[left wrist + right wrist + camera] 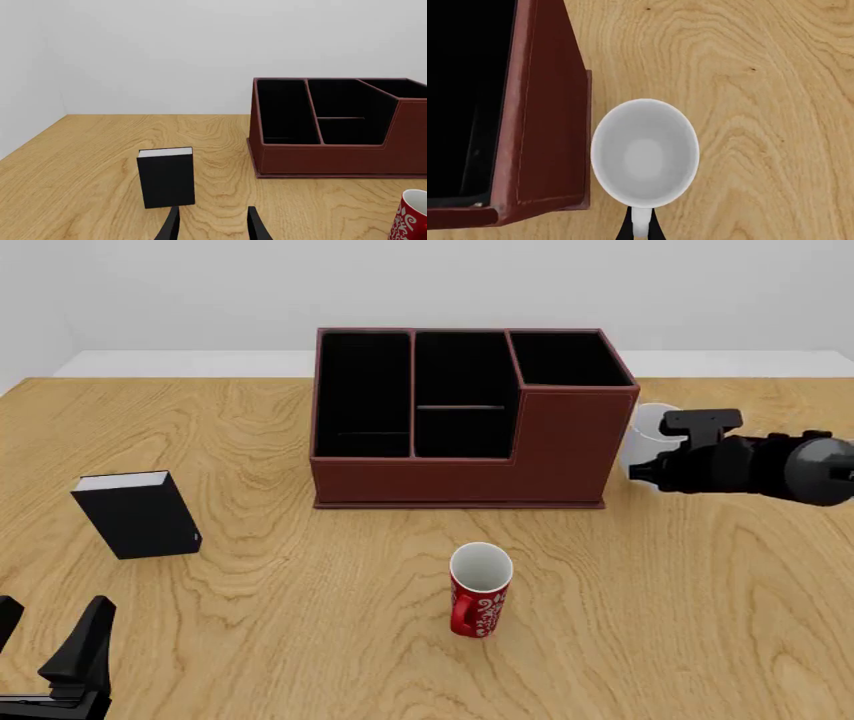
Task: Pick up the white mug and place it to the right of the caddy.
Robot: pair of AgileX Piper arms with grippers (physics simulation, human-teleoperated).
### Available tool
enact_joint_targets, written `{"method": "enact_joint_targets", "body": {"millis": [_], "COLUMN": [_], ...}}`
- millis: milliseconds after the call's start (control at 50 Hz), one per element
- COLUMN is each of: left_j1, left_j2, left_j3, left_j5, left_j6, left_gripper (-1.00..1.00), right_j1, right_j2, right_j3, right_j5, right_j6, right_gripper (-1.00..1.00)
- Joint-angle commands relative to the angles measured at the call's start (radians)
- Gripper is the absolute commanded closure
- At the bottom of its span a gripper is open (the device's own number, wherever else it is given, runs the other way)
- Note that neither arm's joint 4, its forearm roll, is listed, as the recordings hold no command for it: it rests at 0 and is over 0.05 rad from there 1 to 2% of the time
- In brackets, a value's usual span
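Note:
The white mug (649,430) stands upright just right of the caddy (461,420), close to its tall-walled end. In the right wrist view I look straight down into the mug (644,152), with the caddy's wall (540,125) beside it. My right gripper (654,464) comes in from the right and its two dark fingers (624,231) close tightly on the mug's handle. I cannot tell whether the mug rests on the table. My left gripper (54,665) is open and empty near the front left corner; its fingers (171,227) stand apart.
A red mug with white pattern (481,592) stands in front of the caddy, also at the edge of the left wrist view (408,216). A small black book (138,514) stands upright at the left, just ahead of my left gripper (167,176).

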Motion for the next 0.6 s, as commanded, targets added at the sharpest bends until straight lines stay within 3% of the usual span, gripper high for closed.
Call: {"method": "enact_joint_targets", "body": {"millis": [20, 600], "left_j1": [0.000, 0.000], "left_j2": [0.000, 0.000], "left_j3": [0.000, 0.000], "left_j5": [0.000, 0.000], "left_j6": [0.000, 0.000], "left_gripper": [-1.00, -1.00], "right_j1": [0.003, -0.005], "right_j2": [0.011, 0.064], "right_j3": [0.001, 0.012], "right_j5": [-0.008, -0.038], "right_j6": [0.010, 0.003], "right_gripper": [1.00, 1.00]}}
